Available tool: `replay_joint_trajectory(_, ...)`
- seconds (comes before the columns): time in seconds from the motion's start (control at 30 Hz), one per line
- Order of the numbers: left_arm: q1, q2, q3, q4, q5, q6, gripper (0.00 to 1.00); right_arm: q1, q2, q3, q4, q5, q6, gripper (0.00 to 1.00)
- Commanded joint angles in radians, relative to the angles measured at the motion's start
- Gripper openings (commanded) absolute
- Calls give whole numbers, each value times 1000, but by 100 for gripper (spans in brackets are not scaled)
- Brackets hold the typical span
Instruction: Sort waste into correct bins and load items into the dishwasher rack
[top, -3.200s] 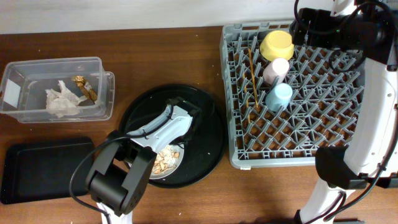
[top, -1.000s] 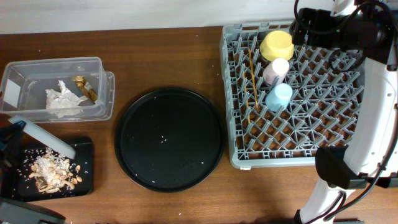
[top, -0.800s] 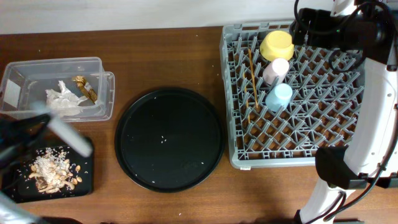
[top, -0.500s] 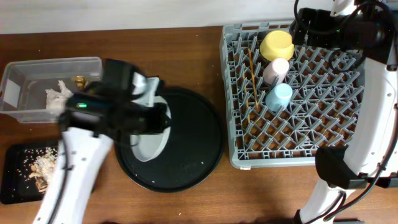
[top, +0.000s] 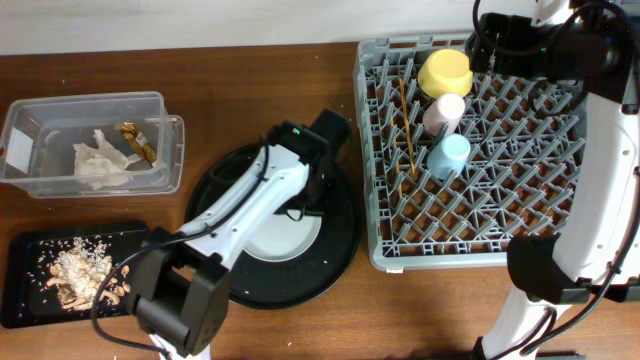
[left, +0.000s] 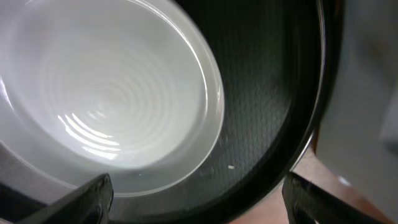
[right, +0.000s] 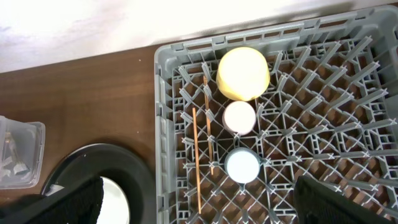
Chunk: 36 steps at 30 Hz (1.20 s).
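Note:
The round pale grey plate (top: 283, 232) lies flat and bare on the round black tray (top: 335, 250). My left gripper (top: 308, 195) hovers open over the plate's right rim; in the left wrist view its fingertips (left: 90, 196) straddle the plate (left: 106, 93) and the tray (left: 267, 106), touching neither. The dishwasher rack (top: 520, 230) holds the yellow bowl (top: 445, 72), pink cup (top: 444, 112), light blue cup (top: 449, 155) and chopsticks (top: 407, 125). My right gripper (right: 205, 205) hangs open high above the rack (right: 323, 93).
The clear box (top: 160, 120) at the far left holds white napkins (top: 100, 160) and a gold wrapper (top: 135, 140). The flat black tray (top: 30, 250) at the front left carries crumbly food scraps (top: 80, 272). My left arm crosses the round tray.
My left gripper swung the plate from over the flat black tray to the round tray, set it down flat and opened. The right arm has not moved.

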Motion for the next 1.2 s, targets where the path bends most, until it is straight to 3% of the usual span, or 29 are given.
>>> replay_joint_trajectory(0.0, 116, -10, 224, -202, -107, -1, 95, -1, -3, 7, -6, -2, -10, 98)
replay_joint_trajectory(0.03, 183, -18, 304, -283, -140, -1, 99, -1, -3, 7, -6, -2, -10, 98)
replay_joint_trajectory(0.07, 340, -49, 380, -379, -154, -1, 99, -1, -3, 7, -6, -2, -10, 98)
replay_joint_trajectory(0.2, 813, -88, 385, -462, -127, -1, 99, -1, -3, 7, -6, -2, -10, 98)
replay_joint_trajectory(0.3, 996, -88, 385, -463, -123, -1, 99, -1, -3, 7, -6, -2, -10, 98)
replay_joint_trajectory(0.5, 1089, -88, 385, -455, -123, -1, 99, -1, -3, 7, 10, -19, 6, 98)
replay_joint_trajectory(0.57, 1089, -88, 385, -456, -123, -1, 99, -1, -3, 7, 10, -122, 32, 98)
replay_joint_trajectory(0.63, 1089, -88, 385, -455, -123, -1, 99, 16, -1, -10, -6, -406, 68, 98)
replay_joint_trajectory(0.67, 1089, -88, 385, -456, -123, -1, 99, 58, -1, -37, -6, -444, 65, 98)
replay_joint_trajectory(0.73, 1089, -88, 385, -455, -123, -1, 99, 212, 0, -135, -6, -360, 65, 98)
replay_joint_trajectory(0.77, 1089, -88, 385, -456, -123, -1, 99, 364, 2, -249, 8, -190, 66, 98)
replay_joint_trajectory(0.93, 1089, -88, 385, -456, -123, -1, 99, 677, 3, -653, 304, -168, 124, 98)
replay_joint_trajectory(1.03, 1089, -88, 385, -456, -123, -1, 99, 792, 3, -930, 596, -143, 193, 98)
replay_joint_trajectory(1.1, 1089, -88, 385, -455, -123, -1, 99, 801, 3, -999, 576, 120, 365, 99)
replay_joint_trajectory(1.17, 1089, -88, 385, -456, -123, -1, 99, 777, 3, -1007, 523, 228, 399, 95)
